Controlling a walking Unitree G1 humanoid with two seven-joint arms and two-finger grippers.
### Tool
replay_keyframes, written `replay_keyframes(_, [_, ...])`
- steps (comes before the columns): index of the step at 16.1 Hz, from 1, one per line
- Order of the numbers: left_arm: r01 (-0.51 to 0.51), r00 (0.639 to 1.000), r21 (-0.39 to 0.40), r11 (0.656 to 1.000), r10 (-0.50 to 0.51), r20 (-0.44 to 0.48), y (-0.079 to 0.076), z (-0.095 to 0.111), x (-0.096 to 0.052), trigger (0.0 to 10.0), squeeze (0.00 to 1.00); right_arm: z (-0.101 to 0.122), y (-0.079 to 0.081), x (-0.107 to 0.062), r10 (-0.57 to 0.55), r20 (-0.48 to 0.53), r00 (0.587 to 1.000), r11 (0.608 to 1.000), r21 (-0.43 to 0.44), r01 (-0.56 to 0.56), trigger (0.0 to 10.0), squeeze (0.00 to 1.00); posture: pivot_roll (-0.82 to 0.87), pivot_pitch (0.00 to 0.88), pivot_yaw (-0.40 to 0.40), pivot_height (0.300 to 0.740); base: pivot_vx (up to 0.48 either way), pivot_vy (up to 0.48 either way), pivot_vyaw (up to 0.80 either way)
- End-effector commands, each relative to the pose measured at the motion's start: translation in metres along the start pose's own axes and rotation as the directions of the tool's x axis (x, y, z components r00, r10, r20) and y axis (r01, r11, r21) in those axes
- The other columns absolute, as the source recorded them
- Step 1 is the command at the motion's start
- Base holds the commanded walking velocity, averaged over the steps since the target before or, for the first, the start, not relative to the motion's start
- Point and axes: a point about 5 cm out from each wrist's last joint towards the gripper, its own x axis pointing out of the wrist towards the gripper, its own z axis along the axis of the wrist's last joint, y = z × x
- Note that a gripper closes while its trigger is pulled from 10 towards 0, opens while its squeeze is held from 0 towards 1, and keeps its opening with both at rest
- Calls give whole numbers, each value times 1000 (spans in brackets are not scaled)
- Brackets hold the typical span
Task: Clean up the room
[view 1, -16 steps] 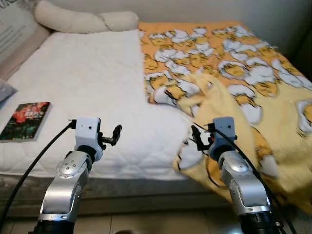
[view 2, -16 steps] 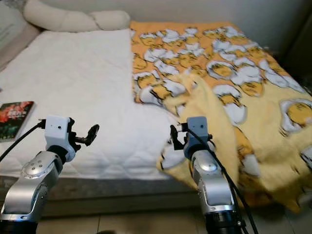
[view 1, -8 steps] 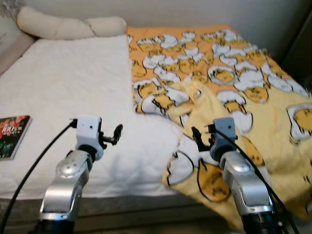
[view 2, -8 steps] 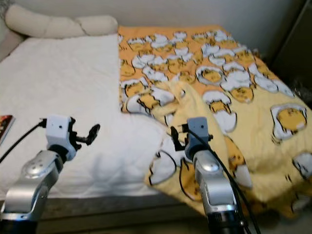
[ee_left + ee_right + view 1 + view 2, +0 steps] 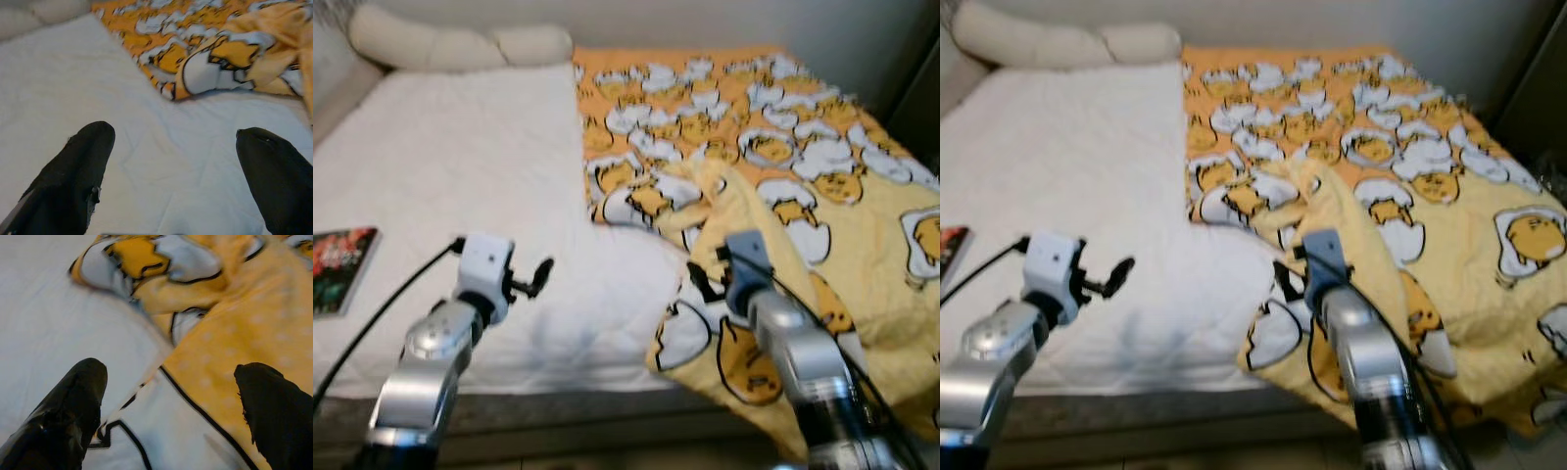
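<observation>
A yellow and orange blanket [image 5: 773,166] printed with egg figures covers the right half of the bed and lies rumpled, one corner [image 5: 690,328] folded over near the front edge. The white quilted mattress [image 5: 460,166] is bare on the left half. My right gripper [image 5: 700,284] is open and hovers just above the folded blanket corner [image 5: 195,382]. My left gripper [image 5: 536,275] is open over the bare mattress [image 5: 166,147], to the left of the blanket edge [image 5: 171,90]. A book with a dark red cover [image 5: 337,267] lies on the mattress at the left.
Long cream pillows [image 5: 450,44] lie along the head of the bed at the back wall. The bed's front edge [image 5: 558,397] runs just before my arms. A dark piece of furniture [image 5: 925,88] stands at the far right.
The camera has shifted a little, so the bed sits slightly lower and to the left in view. Both grippers stay open in about the same places.
</observation>
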Motion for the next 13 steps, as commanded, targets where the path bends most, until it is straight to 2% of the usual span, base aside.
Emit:
replay_keyframes(1, [65, 997, 61, 996, -63, -43, 1, 0, 2, 10000, 0, -13, 6, 16, 37, -95, 995, 999, -25, -39, 10000, 1000, 54, 0, 35, 740, 0, 0, 0])
replay_keyframes(3, [144, 988, 120, 982, -137, -65, 1, 2, -3, 10000, 0, -16, 11, 30, 33, -123, 992, 999, -24, -36, 10000, 1000, 90, 0, 28, 740, 0, 0, 0])
replay_keyframes(5, [217, 975, 154, 964, -208, -72, -2, 5, -10, 10000, 0, -18, 15, 35, 26, -134, 991, 1000, -15, -28, 10000, 1000, 134, 0, 16, 740, 0, 0, 0])
replay_keyframes(6, [306, 951, 184, 934, -290, -111, -5, 6, -28, 10000, 0, -21, 20, 40, 8, -156, 988, 999, -39, -14, 10000, 1000, 182, 20, 2, 740, 0, 0, 0])
replay_keyframes(8, [319, 944, 200, 927, -290, -161, 0, 5, -48, 10000, 0, -22, 25, 43, -5, -170, 985, 998, -67, -6, 10000, 1000, 219, 89, -10, 740, 0, 0, 0])
replay_keyframes(9, [320, 942, 202, 925, -288, -173, 1, 8, -60, 10000, 0, -22, 26, 44, -16, -172, 985, 996, -87, 1, 10000, 0, 244, 155, -17, 740, 0, 0, 0])
replay_keyframes(10, [310, 944, 200, 930, -276, -181, 2, 9, -67, 10000, 0, -23, 27, 44, -23, -172, 985, 996, -93, 7, 10000, 0, 250, 171, -17, 740, 0, 0, 0])
replay_keyframes(12, [308, 943, 205, 929, -271, -191, 3, 16, -80, 10000, 0, -25, 28, 44, -25, -167, 986, 999, -47, 17, 10000, 0, 273, 240, -28, 740, 0, 0, 0])
replay_keyframes(13, [308, 943, 207, 929, -269, -194, 3, 17, -83, 10000, 0, -25, 28, 44, -27, -168, 985, 999, -41, 21, 10000, 0, 276, 246, -29, 740, 0, 0, 0])
